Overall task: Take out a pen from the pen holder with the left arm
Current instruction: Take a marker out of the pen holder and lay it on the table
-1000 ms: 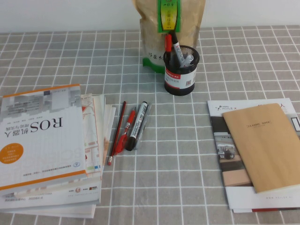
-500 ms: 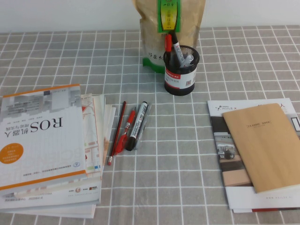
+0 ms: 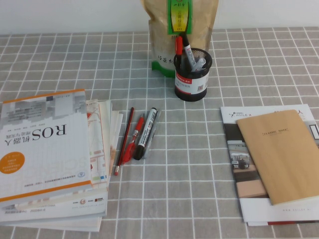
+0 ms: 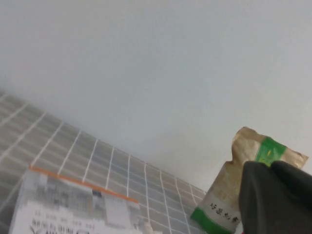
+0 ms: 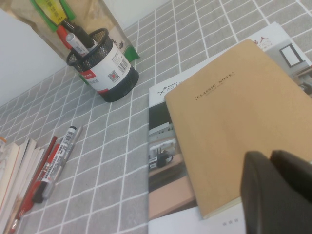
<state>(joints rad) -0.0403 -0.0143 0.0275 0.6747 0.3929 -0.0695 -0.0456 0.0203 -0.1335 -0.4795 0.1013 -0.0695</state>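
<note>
A black mesh pen holder (image 3: 193, 74) stands at the back centre of the table, in front of a brown paper bag (image 3: 179, 30). A black marker (image 3: 189, 52) and a red pen (image 3: 178, 46) stick up out of it. The right wrist view shows the holder (image 5: 105, 68) too. Neither arm appears in the high view. My left gripper (image 4: 270, 165) is shut and empty, held off the table facing the wall and the bag (image 4: 234, 195). My right gripper (image 5: 270, 155) is shut and empty, held back short of the brown notebook (image 5: 229, 112).
A black marker (image 3: 146, 133), a red pen (image 3: 132, 142) and a red pencil (image 3: 123, 142) lie side by side on the checked cloth. A stack of books (image 3: 45, 154) fills the front left. The brown notebook (image 3: 281, 154) lies on a brochure at the front right.
</note>
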